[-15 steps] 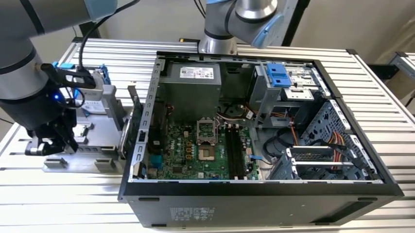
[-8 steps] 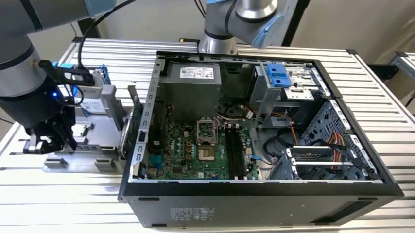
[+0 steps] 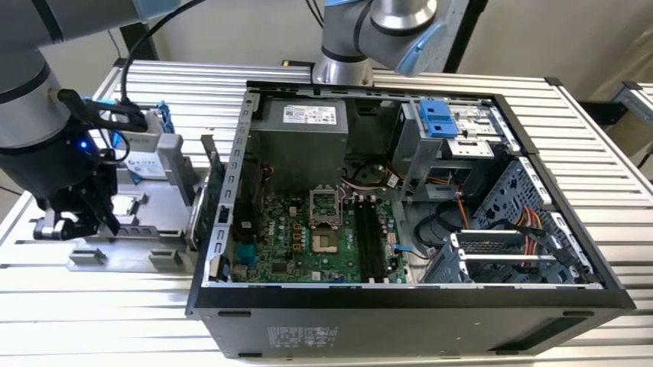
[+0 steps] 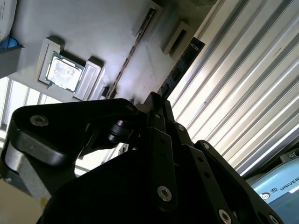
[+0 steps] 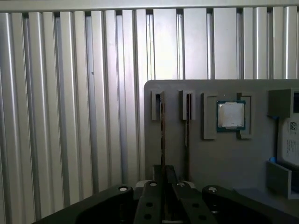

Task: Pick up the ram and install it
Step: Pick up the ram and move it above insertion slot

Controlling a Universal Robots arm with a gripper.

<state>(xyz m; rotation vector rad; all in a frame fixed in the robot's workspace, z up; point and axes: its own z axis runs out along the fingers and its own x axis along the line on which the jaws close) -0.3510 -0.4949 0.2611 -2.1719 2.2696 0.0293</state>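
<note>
The black linkage gripper [image 5: 163,169] has its two fingers drawn together on the ram [image 5: 162,130], a long, narrow, dark circuit-board stick seen edge-on in the first wrist view and with its flat face showing in the second. The fingers pinch its near end, and its far end is held up clear of the small end bracket of its slot. That slot is cut into a flat grey plastic holder [image 5: 201,154] and the ram is held on its edge above the holder, lifted out of the slot.

Just beside it, in the neighbouring slot, stands a second thin board stick [image 5: 188,121]. Next along the holder a small square silver processor chip [image 5: 231,115] lies flat in its own recess.

In the exterior view the gripper [image 3: 102,222] hangs low over the holder [image 3: 133,256]. The holder rests on a ribbed aluminium table [image 3: 102,321], just left of an open black computer case [image 3: 408,321] in the exterior view. Inside the case lies a green motherboard [image 3: 296,237].
</note>
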